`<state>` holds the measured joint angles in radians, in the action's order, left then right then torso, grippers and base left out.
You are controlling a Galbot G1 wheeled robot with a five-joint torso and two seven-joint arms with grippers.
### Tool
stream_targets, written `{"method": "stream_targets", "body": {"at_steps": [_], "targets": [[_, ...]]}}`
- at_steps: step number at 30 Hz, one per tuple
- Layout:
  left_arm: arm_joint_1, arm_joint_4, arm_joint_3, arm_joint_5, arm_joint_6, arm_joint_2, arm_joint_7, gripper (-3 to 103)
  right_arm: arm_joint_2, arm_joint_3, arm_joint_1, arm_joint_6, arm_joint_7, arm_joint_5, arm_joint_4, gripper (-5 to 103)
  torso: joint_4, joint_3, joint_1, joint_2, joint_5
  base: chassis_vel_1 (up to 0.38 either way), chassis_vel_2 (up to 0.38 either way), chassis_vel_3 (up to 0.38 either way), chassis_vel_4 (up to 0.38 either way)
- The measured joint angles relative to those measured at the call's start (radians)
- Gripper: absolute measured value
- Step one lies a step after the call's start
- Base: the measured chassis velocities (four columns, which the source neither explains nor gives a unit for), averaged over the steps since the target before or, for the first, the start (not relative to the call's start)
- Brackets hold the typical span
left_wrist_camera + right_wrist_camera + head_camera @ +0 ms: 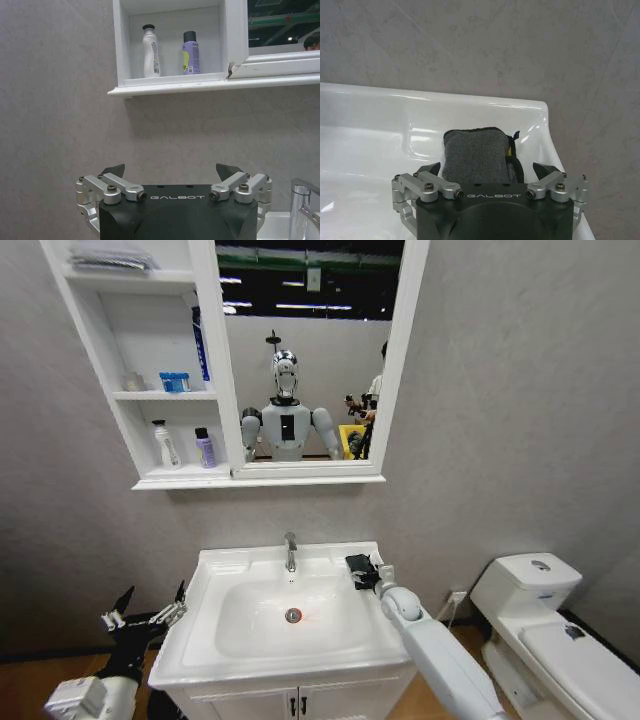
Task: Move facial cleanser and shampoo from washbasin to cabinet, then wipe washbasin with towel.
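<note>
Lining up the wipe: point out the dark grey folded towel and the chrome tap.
dark grey folded towel (475,152), right wrist view, middle of its top face.
chrome tap (290,550), head view, on its upright body.

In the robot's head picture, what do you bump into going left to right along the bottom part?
left gripper → washbasin → tap → towel → right gripper → toilet
</note>
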<state>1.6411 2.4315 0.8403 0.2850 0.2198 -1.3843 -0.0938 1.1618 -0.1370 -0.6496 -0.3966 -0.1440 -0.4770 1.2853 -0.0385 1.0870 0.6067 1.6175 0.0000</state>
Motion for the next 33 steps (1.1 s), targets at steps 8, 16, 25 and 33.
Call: {"method": "stream_targets", "body": {"at_steps": [8, 16, 25, 33], "targets": [[0.000, 0.000, 0.000, 0.000, 0.000, 0.000, 0.000, 100, 0.018, 0.003, 0.010, 0.029, 0.027, 0.017, -0.054, 100, 0.0001, 0.000, 0.000, 0.000, 0.0000, 0.000, 0.000, 0.000, 0.000], [0.000, 0.000, 0.000, 0.000, 0.000, 0.000, 0.000, 100, 0.028, 0.000, 0.018, 0.048, 0.035, 0.023, -0.091, 75, 0.0001, 0.000, 0.000, 0.000, 0.0001, 0.000, 0.000, 0.000, 0.000], [0.000, 0.000, 0.000, 0.000, 0.000, 0.000, 0.000, 100, 0.018, -0.001, 0.001, 0.065, -0.005, 0.023, -0.030, 37, 0.0001, 0.000, 0.000, 0.000, 0.0001, 0.000, 0.000, 0.000, 0.000], [0.000, 0.000, 0.000, 0.000, 0.000, 0.000, 0.000, 100, 0.031, 0.040, -0.148, -0.018, -0.205, -0.023, 0.233, 10, 0.0002, 0.000, 0.000, 0.000, 0.0000, 0.000, 0.000, 0.000, 0.000]]}}
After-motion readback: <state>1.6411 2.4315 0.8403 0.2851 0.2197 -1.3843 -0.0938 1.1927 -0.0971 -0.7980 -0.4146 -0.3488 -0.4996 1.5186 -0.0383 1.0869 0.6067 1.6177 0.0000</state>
